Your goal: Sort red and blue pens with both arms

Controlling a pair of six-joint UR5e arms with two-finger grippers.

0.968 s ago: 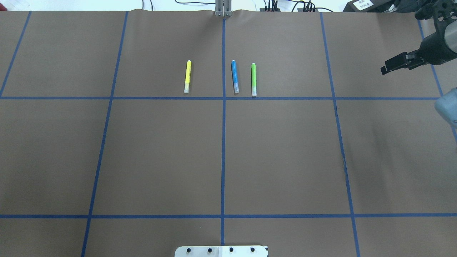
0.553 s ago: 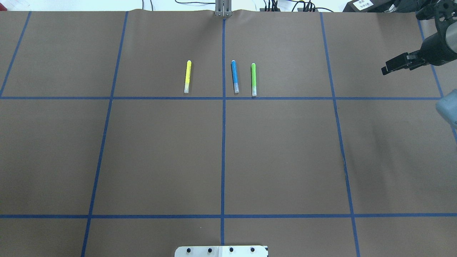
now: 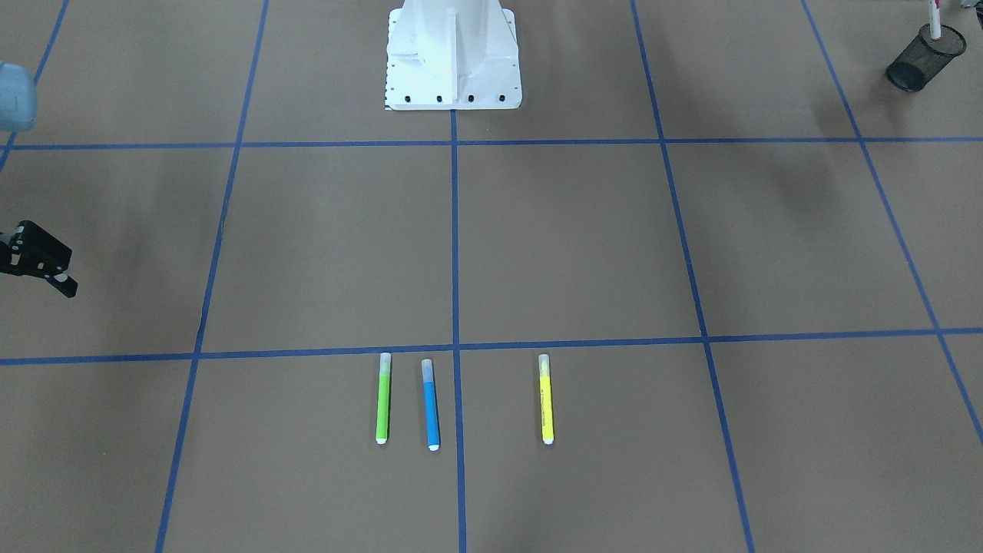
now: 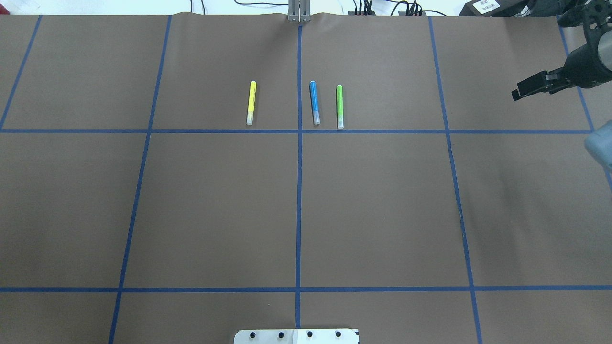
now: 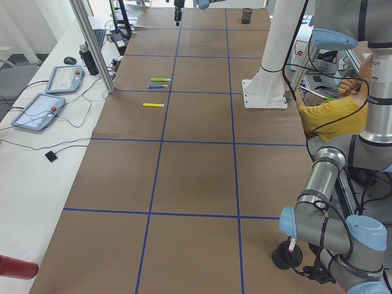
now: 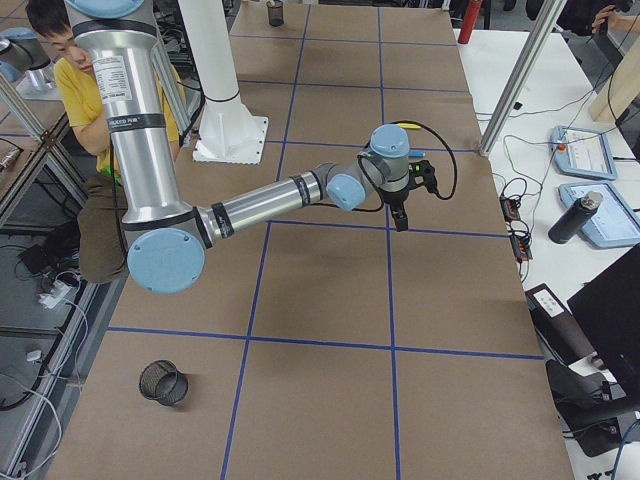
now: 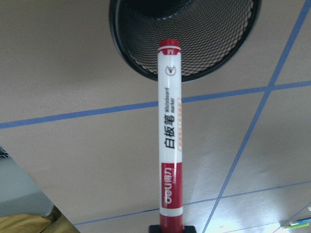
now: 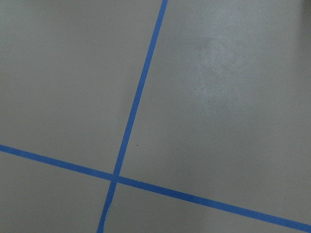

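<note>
The red pen (image 7: 170,131), a white printed barrel with a red cap and red end, stands upright over the black mesh cup (image 7: 136,58) in the left wrist view. My left gripper (image 7: 170,227) is shut on its upper end. In the front-facing view the red pen (image 3: 935,15) pokes above that mesh cup (image 3: 925,57). The blue pen (image 4: 314,102) lies flat on the brown mat near the centre line. My right gripper (image 4: 519,90) hovers far to the right of it, and it looks open and empty.
A green marker (image 4: 340,106) lies just right of the blue pen, and a yellow marker (image 4: 251,102) lies left of the centre line. A second mesh cup (image 6: 162,382) stands at the right end. The white pedestal (image 3: 453,54) rises mid-table. A seated person (image 5: 331,113) is behind the robot.
My right gripper has stayed still. The three markers on the mat have not moved.
</note>
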